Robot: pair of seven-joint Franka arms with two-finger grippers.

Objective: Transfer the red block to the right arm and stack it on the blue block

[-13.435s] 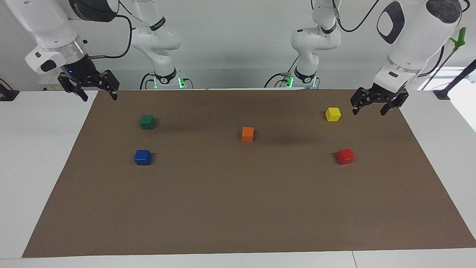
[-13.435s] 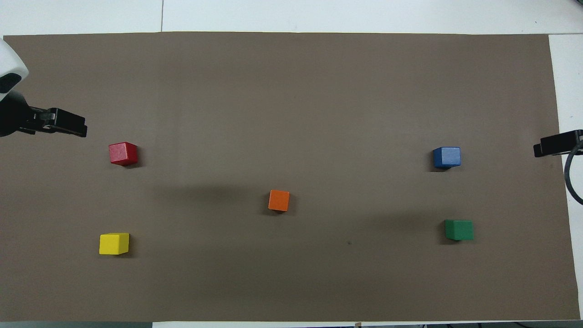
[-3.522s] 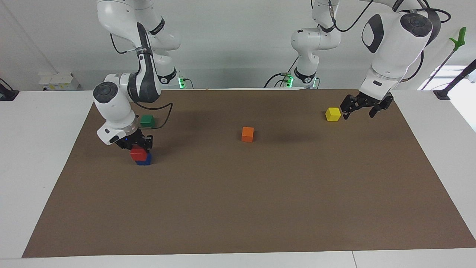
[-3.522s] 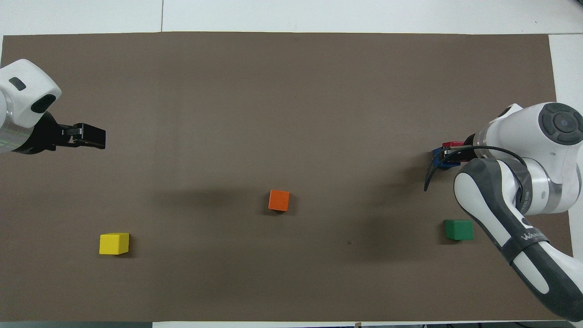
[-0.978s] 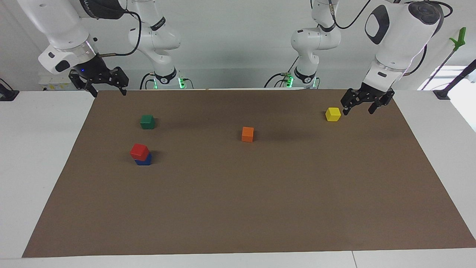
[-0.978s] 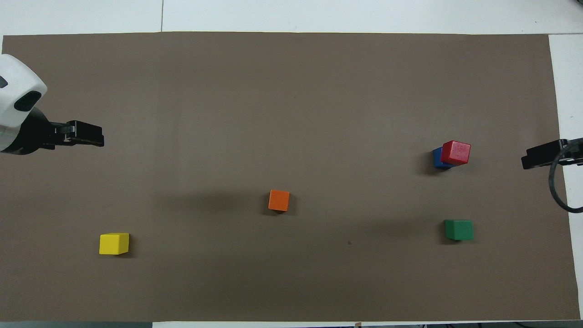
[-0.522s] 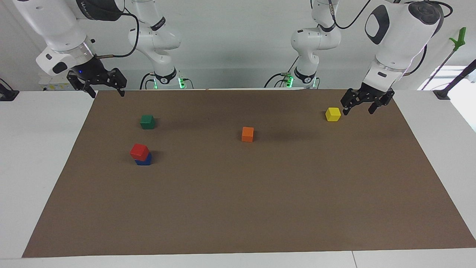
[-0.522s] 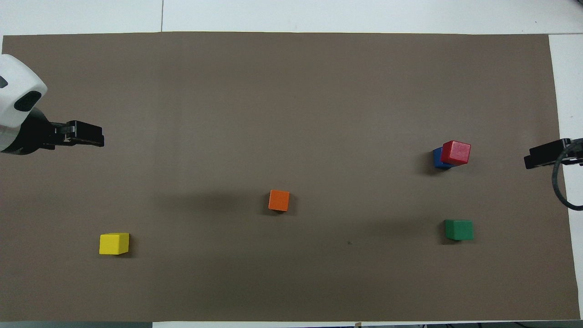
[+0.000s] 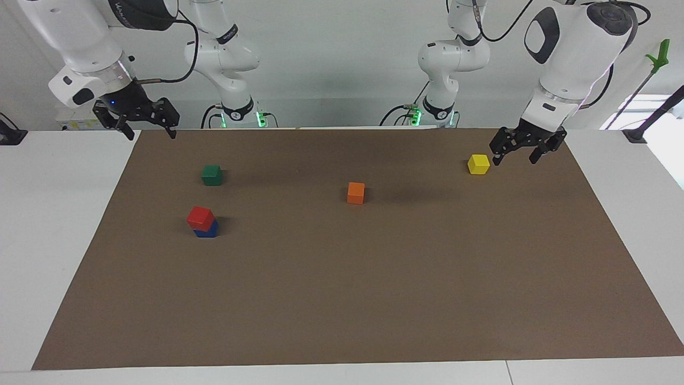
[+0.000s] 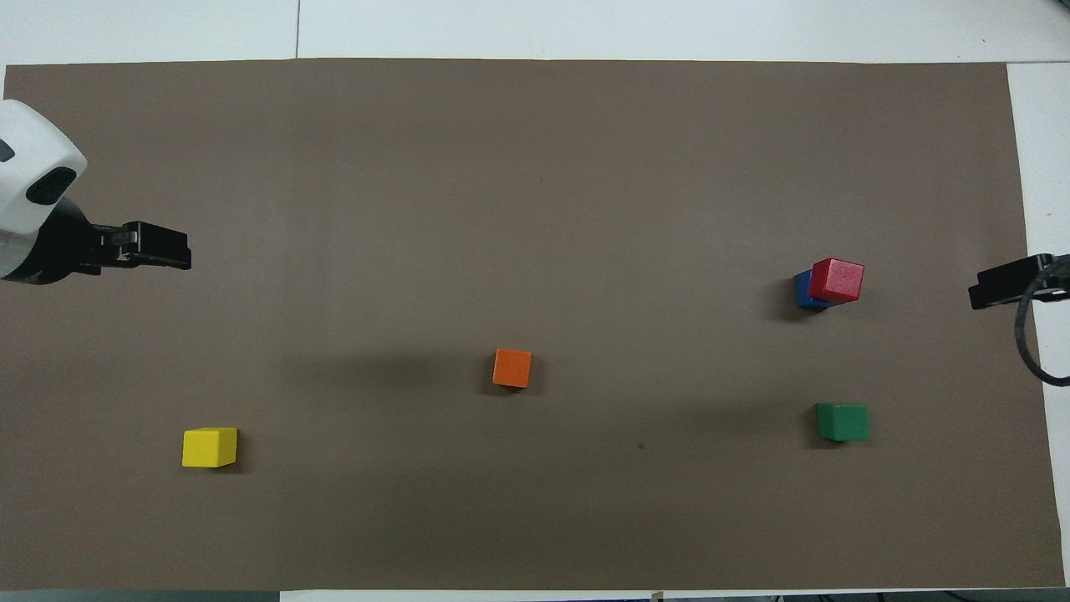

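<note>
the red block [image 9: 200,217] sits on the blue block [image 9: 207,231], toward my right arm's end; stacking looks done. my right gripper [image 9: 144,125] and left gripper [image 9: 515,150] hang open, empty.

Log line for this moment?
red block on blue block | right gripper open, raised, empty | left gripper open, raised

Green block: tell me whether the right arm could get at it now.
Probably yes: the green block stands alone, nothing covers it, and the right hand hangs open above the mat's edge nearby.
</note>
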